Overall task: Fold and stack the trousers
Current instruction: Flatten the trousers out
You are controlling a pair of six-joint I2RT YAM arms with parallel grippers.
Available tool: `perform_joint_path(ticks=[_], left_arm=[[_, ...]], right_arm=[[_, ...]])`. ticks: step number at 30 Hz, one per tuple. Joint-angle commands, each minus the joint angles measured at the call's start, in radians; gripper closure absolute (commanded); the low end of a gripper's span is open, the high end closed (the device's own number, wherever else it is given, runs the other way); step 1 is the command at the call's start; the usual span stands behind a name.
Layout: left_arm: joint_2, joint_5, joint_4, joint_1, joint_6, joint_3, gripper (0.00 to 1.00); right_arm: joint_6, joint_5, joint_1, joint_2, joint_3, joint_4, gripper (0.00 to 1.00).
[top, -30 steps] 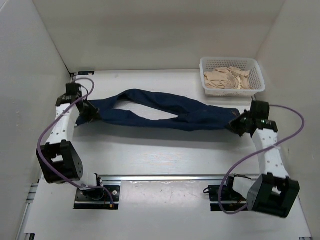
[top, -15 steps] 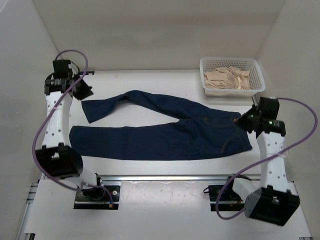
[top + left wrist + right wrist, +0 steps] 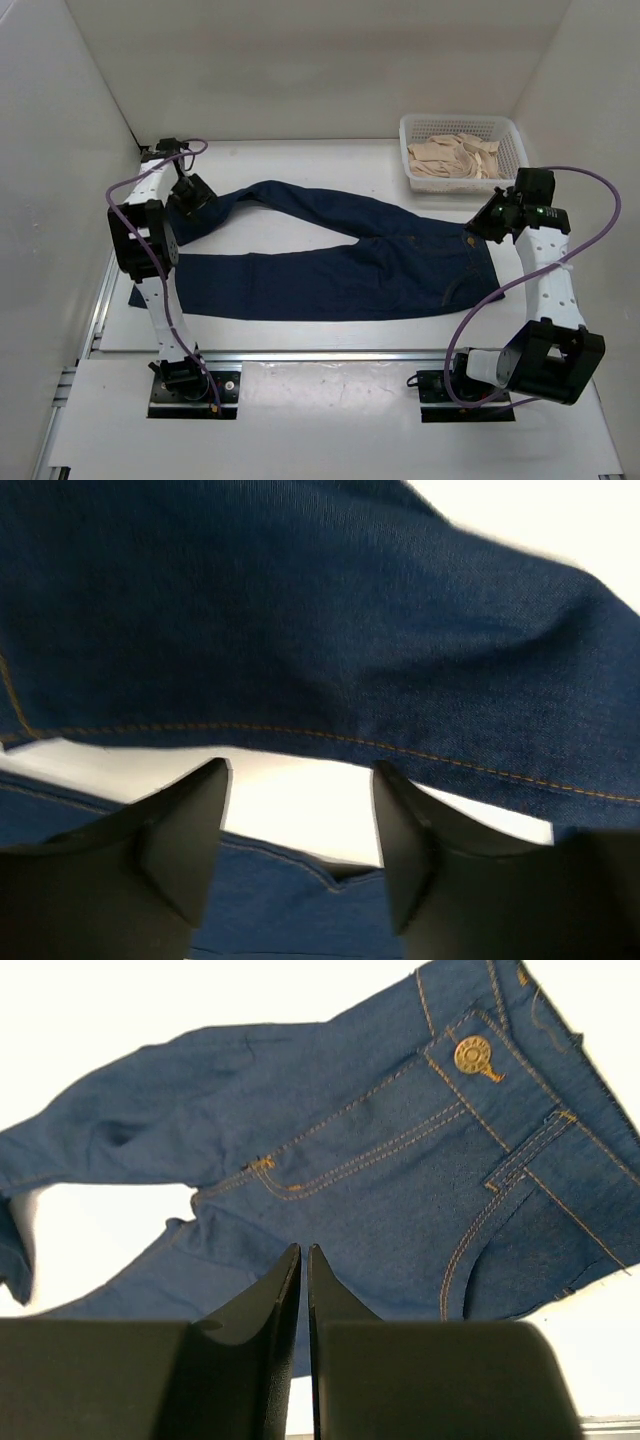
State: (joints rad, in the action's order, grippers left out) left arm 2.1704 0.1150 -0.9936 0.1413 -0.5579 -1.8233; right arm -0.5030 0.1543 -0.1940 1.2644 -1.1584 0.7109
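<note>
Top external: two arms bolted to one metal rail (image 3: 320, 355) at the near edge. One pair of dark navy jeans (image 3: 340, 265) lies flat on the white table (image 3: 300, 160), front up, waist to the right, two legs spread leftward: near leg straight, far leg angling off to the back-left. Tan stitching; one brass button (image 3: 472, 1055) at the waistband.

Left gripper (image 3: 190, 195) is over the far leg, fingers (image 3: 190, 820) apart, nothing between. Right gripper (image 3: 480, 225) is at the waist's far corner, fingers (image 3: 270, 1310) nearly together with a thin slit, clamping nothing.

Far right: one white mesh basket (image 3: 460, 120) with a pile of beige cloth (image 3: 452, 158); piece count unclear.
</note>
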Motion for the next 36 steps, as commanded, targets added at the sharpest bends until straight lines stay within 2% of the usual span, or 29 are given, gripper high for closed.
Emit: perform_joint_path(ticks=[1,3,5,6,7,12,14,16,17,18,19,22,23,26,30,36], left_arm=[[-0.089,-0.024,0.013,0.006,-0.066,0.024,0.33],[-0.089,-0.014,0.025,0.029,-0.080,0.056,0.31],[-0.080,-0.024,0.026,0.053,-0.109,0.091,0.24],[-0.064,-0.025,0.026,0.053,-0.122,0.091,0.07],[-0.052,-0.025,0.038,0.064,-0.131,0.105,0.02],[0.048,-0.015,0.038,0.064,-0.131,0.096,0.00],[0.081,-0.015,0.038,0.064,-0.131,0.070,0.11],[0.091,-0.031,0.024,0.064,-0.131,0.033,0.32],[0.106,-0.040,0.013,0.064,-0.131,0.001,0.65],[0.115,-0.040,0.013,0.064,-0.131,-0.016,0.83],[0.115,-0.040,-0.005,0.064,-0.131,-0.039,0.90],[0.115,-0.084,-0.063,0.064,-0.111,-0.201,0.90],[0.115,-0.112,-0.088,0.064,-0.111,-0.337,0.90],[0.124,-0.136,-0.209,0.089,-0.097,-0.610,0.90],[0.010,-0.048,-0.136,0.132,-0.108,-0.640,0.90],[0.000,0.017,-0.110,0.172,-0.108,-0.651,0.90]], right_arm=[[0.050,0.050,0.004,-0.011,0.035,0.016,0.89],[0.050,0.050,0.004,-0.011,0.048,0.016,0.89],[0.061,0.041,0.004,-0.002,0.058,0.016,0.88],[0.061,0.041,0.004,-0.002,0.058,0.016,0.87],[0.061,0.041,0.004,-0.002,0.058,0.016,0.85],[0.070,0.041,0.004,0.033,0.058,0.007,0.84],[0.061,0.041,0.004,0.033,0.058,0.007,0.83],[0.061,0.041,0.004,0.042,0.058,0.007,0.83],[0.061,0.041,0.004,0.043,0.058,0.007,0.82],[0.061,0.041,0.004,0.052,0.048,0.007,0.82],[0.061,0.041,0.004,0.052,0.048,0.007,0.82],[0.061,0.041,0.004,0.052,0.039,0.007,0.82],[0.061,0.041,0.004,0.052,0.029,0.007,0.82],[0.061,0.041,0.004,0.061,0.029,-0.002,0.82],[0.052,0.021,0.004,0.061,0.020,-0.002,0.82],[0.052,0.008,0.004,0.070,0.020,-0.002,0.83]])
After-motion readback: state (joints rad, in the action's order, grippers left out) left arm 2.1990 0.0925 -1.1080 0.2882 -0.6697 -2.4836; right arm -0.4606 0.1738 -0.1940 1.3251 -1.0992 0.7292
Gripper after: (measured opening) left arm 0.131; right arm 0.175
